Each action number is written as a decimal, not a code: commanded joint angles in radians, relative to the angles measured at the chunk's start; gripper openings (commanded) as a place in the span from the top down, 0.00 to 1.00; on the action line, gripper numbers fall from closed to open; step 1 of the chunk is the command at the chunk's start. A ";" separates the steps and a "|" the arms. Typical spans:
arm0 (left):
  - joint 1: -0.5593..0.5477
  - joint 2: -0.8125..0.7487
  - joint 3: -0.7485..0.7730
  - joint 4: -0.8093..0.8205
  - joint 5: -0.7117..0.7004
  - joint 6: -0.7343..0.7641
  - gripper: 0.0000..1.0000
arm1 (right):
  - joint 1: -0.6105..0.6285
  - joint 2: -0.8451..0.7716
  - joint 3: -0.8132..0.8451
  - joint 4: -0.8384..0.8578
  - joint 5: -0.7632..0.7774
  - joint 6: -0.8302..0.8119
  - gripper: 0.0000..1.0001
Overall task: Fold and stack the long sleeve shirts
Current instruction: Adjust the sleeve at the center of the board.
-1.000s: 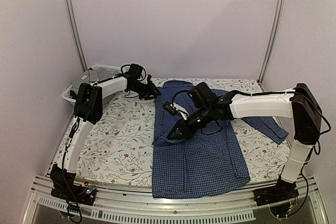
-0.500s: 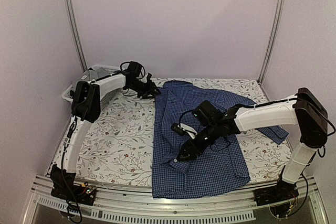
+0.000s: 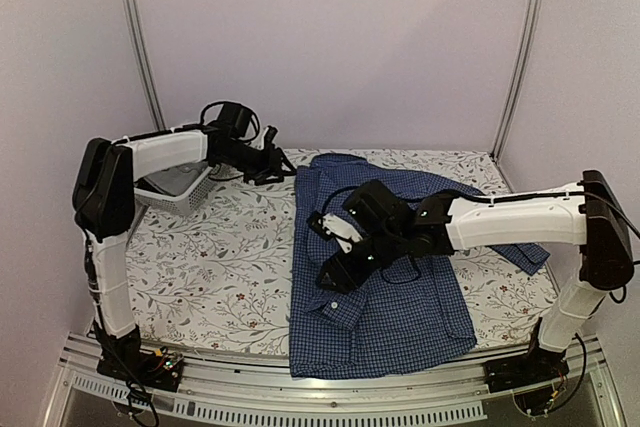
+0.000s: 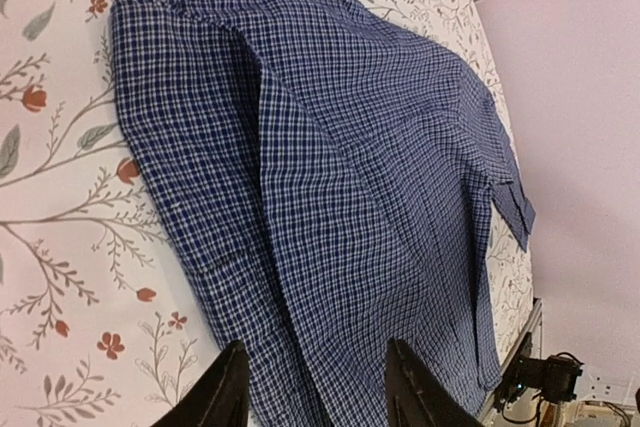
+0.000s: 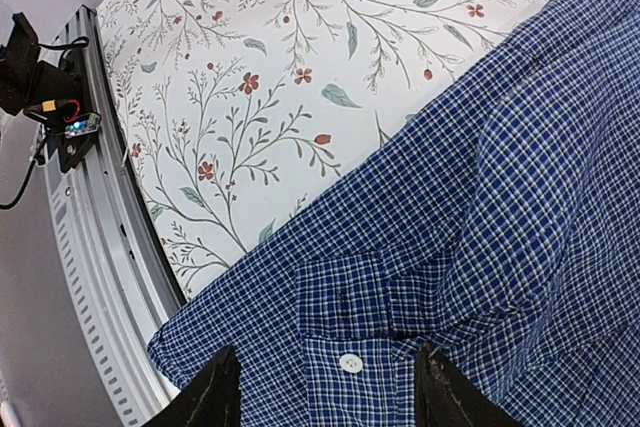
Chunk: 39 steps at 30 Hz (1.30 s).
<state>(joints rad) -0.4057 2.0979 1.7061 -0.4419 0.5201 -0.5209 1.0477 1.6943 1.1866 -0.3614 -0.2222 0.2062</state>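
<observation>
The dark blue checked long sleeve shirt (image 3: 400,307) lies flat on the flowered table, collar at the back. One sleeve is folded down over its body, and the cuff (image 5: 345,297) with a white button (image 5: 349,362) rests near the shirt's left edge. My right gripper (image 3: 332,277) hovers open just above that cuff (image 3: 335,299), nothing between its fingers (image 5: 205,397). The left gripper (image 3: 278,169) hangs open beside the collar, looking down the shirt (image 4: 350,147). Grey cloth (image 3: 172,179) shows in a basket at the back left.
A white mesh basket (image 3: 190,197) stands at the back left under the left arm. The shirt's other sleeve (image 3: 515,247) trails off to the right. Metal rails (image 3: 300,392) run along the table's near edge, and posts stand at both back corners.
My right gripper has opened and let the sleeve cuff drop onto the shirt. The left arm's elbow swung up and left, uncovering the basket.
</observation>
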 commanded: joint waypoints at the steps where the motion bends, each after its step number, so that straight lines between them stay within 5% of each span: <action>1: -0.001 -0.116 -0.170 0.060 -0.038 0.009 0.53 | 0.057 0.071 0.048 -0.052 0.173 -0.010 0.43; 10: 0.017 -0.261 -0.362 0.092 -0.039 0.008 0.53 | 0.146 0.181 0.082 -0.048 0.341 -0.115 0.42; 24: 0.022 -0.253 -0.391 0.112 -0.013 0.012 0.53 | 0.212 0.264 0.119 -0.047 0.474 -0.181 0.44; 30: 0.027 -0.248 -0.387 0.109 -0.004 0.017 0.53 | 0.216 0.292 0.131 -0.044 0.499 -0.190 0.62; 36: 0.031 -0.243 -0.387 0.109 0.000 0.018 0.53 | 0.215 0.254 0.131 -0.041 0.515 -0.172 0.94; 39: 0.030 -0.240 -0.386 0.113 0.003 0.015 0.53 | 0.215 0.218 0.121 -0.036 0.458 -0.165 1.00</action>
<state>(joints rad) -0.3862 1.8568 1.3205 -0.3523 0.5098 -0.5190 1.2564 1.9717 1.2930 -0.4038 0.2676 0.0265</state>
